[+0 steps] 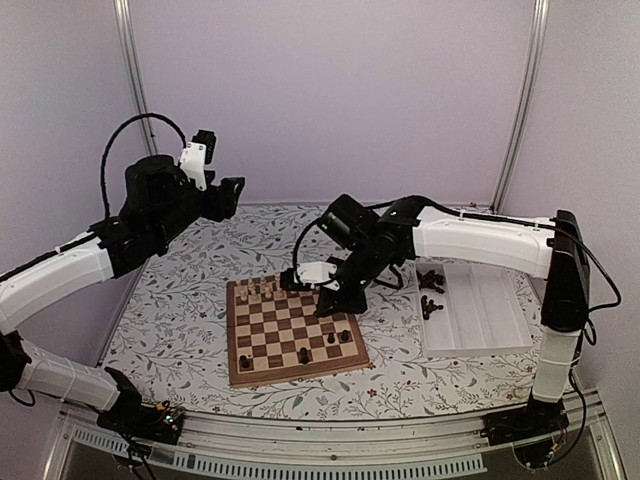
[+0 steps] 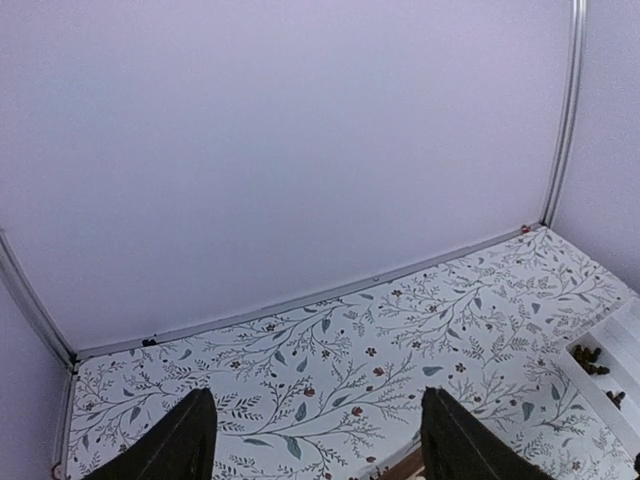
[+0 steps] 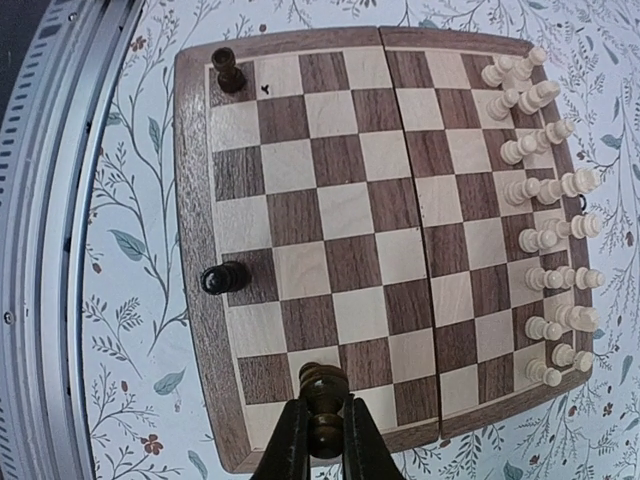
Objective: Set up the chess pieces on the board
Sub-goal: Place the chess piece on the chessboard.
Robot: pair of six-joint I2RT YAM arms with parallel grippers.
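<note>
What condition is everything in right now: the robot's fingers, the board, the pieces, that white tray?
Left fingers: open, empty, raised off the table.
Right fingers: shut on a dark piece.
Board: unfolded flat, mostly bare.
Cream pieces: standing in two rows along one side.
Tray: holding spare pieces.

One board (image 3: 330,220) lies on the table (image 1: 180,320). Several dark chess pieces (image 3: 228,70) show in the right wrist view: some stand on the board's squares and one sits between the fingers of the right tool (image 3: 322,408). Pale chessmen (image 3: 545,185) stand in two rows along one edge, roughly sixteen; they overlap too much for a surer count. One white tray (image 1: 490,320) holds two small heaps of dark pieces, too small to count. There are two arms, the left arm (image 1: 60,275) and the right arm (image 1: 480,240).
</note>
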